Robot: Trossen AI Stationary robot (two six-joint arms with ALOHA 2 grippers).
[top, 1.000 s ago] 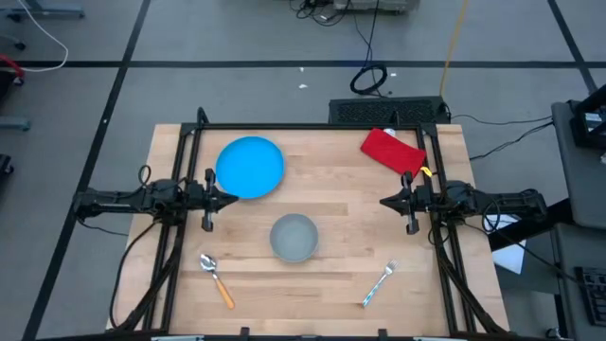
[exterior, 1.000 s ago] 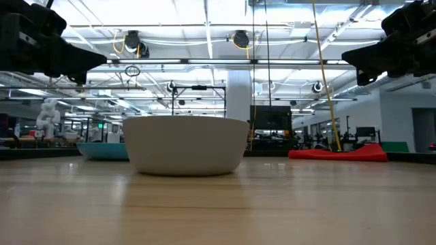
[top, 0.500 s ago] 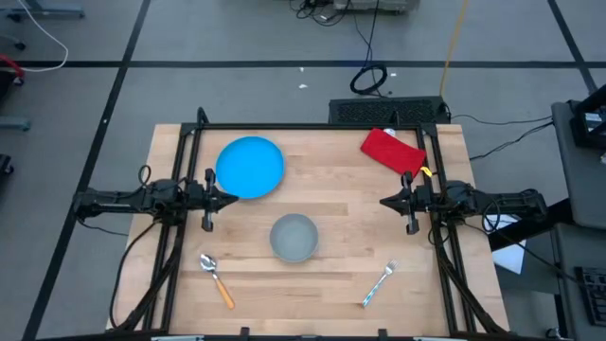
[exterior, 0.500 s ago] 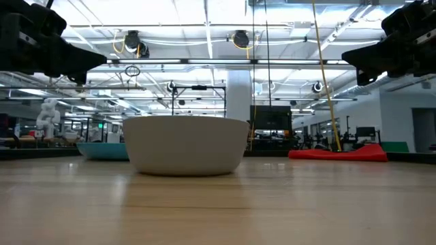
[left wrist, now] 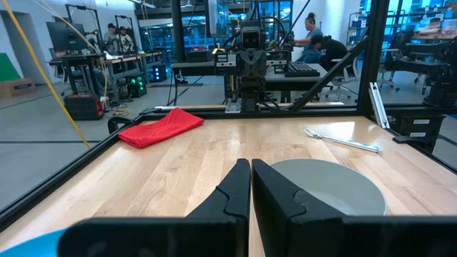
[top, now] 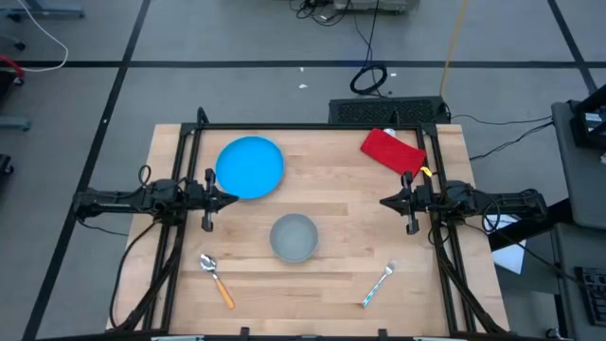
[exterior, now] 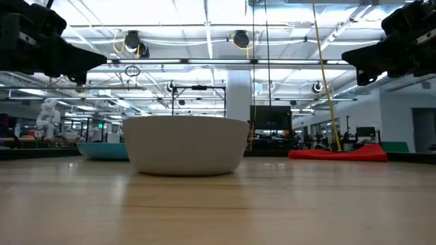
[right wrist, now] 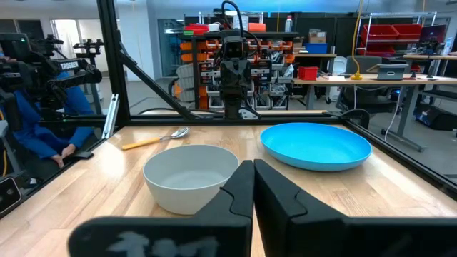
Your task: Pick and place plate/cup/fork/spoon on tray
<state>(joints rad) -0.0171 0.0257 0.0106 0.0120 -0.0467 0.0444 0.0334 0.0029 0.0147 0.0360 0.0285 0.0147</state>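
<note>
You've got both arms parked at the table sides — left gripper (top: 230, 198) and right gripper (top: 386, 202) closed, empty. Plate (top: 250, 167) far-left, cup (top: 294, 237) centre, spoon (top: 216, 278) and fork (top: 378, 283) near edge — none touching.

Smooth wooden table (top: 341, 189), metal fork (top: 377, 284)

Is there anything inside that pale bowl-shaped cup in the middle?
No. The cup looks empty: the right wrist view shows a bare inside down to most of its bottom. The near wall hides a sliver of the floor.
</note>
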